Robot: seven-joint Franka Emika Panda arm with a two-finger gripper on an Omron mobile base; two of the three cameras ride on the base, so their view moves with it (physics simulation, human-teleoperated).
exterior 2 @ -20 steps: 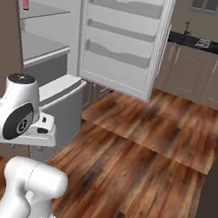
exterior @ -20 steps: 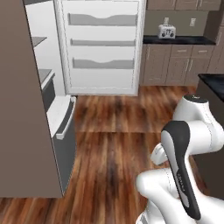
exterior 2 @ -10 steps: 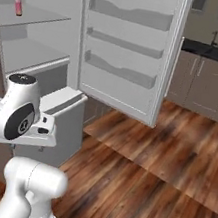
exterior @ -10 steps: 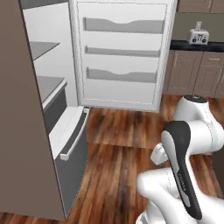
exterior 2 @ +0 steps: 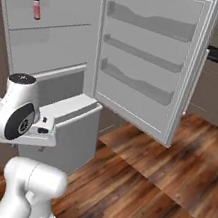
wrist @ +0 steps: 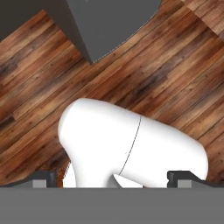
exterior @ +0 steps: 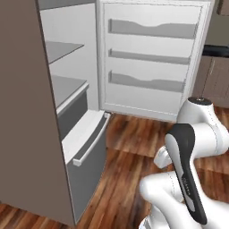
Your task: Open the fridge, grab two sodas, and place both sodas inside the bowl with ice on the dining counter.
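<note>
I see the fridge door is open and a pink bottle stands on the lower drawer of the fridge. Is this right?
Not quite. The fridge door is open, but the pink bottle stands on the upper shelf inside the fridge, well above the lower drawer. The right base view shows it.

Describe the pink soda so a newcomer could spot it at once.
Find the open fridge. On its top inner shelf, far left against the back wall, stands the soda: a small pink bottle with a black cap, the one coloured thing among grey shelves.
</note>
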